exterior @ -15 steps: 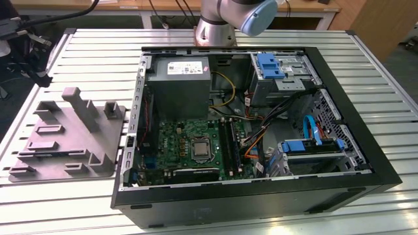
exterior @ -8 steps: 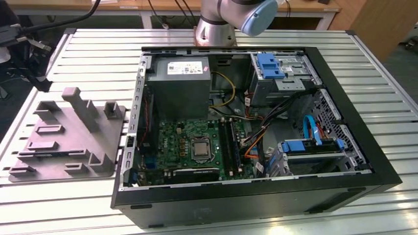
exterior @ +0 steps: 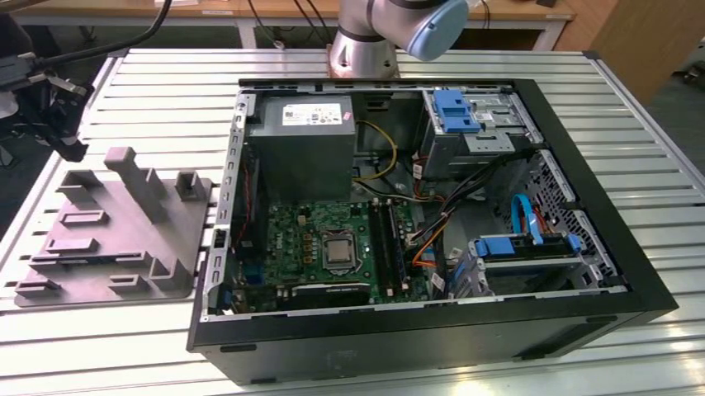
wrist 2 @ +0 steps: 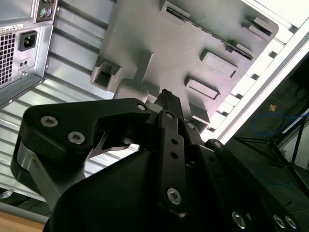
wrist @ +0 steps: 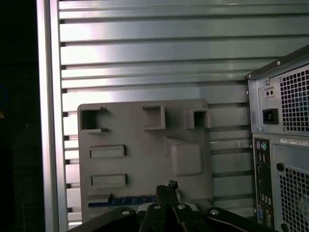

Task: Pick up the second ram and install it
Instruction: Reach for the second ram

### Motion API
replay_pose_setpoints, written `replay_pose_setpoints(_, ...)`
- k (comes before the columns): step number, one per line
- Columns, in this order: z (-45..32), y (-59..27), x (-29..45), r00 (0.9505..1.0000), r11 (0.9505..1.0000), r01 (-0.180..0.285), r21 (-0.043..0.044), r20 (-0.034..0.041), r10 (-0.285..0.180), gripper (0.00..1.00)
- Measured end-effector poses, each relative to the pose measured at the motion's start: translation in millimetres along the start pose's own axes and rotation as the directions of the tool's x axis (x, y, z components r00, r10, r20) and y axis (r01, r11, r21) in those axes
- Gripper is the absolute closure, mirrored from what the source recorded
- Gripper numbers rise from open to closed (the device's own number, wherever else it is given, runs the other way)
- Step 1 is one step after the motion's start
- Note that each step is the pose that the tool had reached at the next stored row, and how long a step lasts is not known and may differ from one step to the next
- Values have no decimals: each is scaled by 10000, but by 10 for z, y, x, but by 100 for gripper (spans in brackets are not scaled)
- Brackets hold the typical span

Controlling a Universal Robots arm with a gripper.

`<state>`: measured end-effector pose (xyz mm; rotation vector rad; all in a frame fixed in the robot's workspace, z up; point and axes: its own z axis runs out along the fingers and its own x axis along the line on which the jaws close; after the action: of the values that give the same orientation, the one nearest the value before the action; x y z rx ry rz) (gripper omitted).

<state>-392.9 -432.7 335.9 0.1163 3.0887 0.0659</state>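
Grey fixture tray [wrist: 145, 159] holds the second ram [wrist: 128, 199] in a slot, ready for pickup, just beside the gripper [wrist: 166, 186], whose jaws are together, gripping nothing.

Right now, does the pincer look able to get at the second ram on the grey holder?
Probably yes. In the first wrist view the pincer hangs near the second ram, which lies uncovered at the edge of the grey holder, nothing between them.

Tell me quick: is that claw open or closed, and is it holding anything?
Gripper: closed, fingertips together over the grey tray, with nothing seen between them.
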Motion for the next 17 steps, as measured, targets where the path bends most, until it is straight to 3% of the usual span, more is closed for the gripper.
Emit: replay_pose_setpoints(17,134,-124,119,10000,10000,3,0,0,-3,90)
